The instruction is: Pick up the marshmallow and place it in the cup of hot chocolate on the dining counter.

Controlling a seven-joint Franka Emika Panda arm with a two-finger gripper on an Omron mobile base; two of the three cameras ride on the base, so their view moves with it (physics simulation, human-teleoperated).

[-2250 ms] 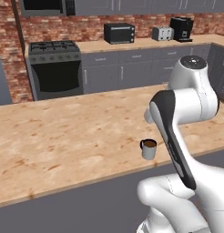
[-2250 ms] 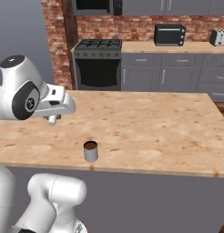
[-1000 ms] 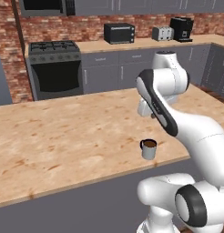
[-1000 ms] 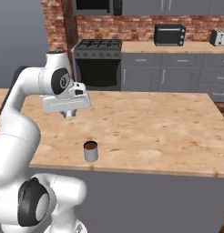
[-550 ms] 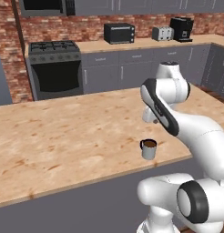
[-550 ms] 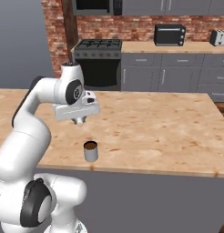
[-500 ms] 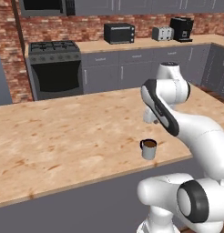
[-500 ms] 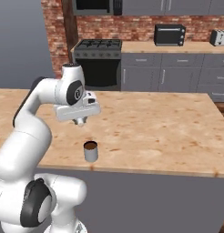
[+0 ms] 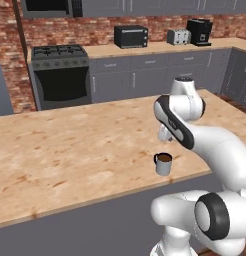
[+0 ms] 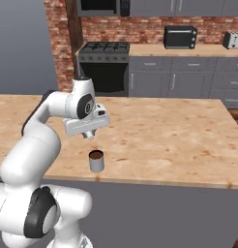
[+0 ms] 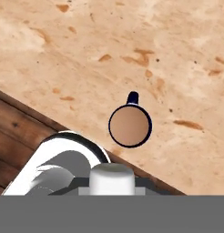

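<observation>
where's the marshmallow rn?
Hand view: the marshmallow sits at the bottom centre, at the pincer, which hangs above the counter just behind the mug.

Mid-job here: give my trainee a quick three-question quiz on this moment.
1. True or false: the marshmallow is already in the cup of hot chocolate.
2. Where on the dining counter does the cup stand? A) near the front edge B) against the far edge C) dead centre
3. Fill in: the gripper hangs ___ the cup.
Key: 1 false, it sits between the fingertips; 2 A; 3 above.
</observation>
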